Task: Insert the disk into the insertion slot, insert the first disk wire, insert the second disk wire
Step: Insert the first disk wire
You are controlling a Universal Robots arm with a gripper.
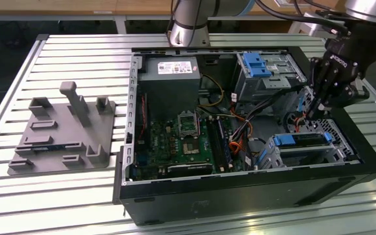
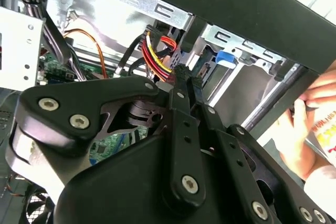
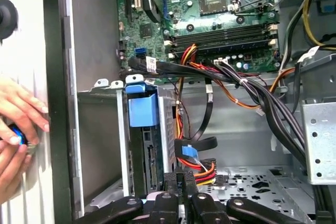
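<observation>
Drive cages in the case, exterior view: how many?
2. The taller grey bay with the blue latch, farther back; the insertion slot nearer the camera, holding the disk. Others may be hidden.

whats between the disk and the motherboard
A bundle of black, red and orange cables crosses between disk and motherboard, in the first wrist view.

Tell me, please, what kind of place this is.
Most likely a robotics laboratory bench for computer assembly trials. An open desktop computer case lies on a slatted metal table, a grey fixture plate with holders sits beside it, and a robot arm rises behind the case.
</observation>
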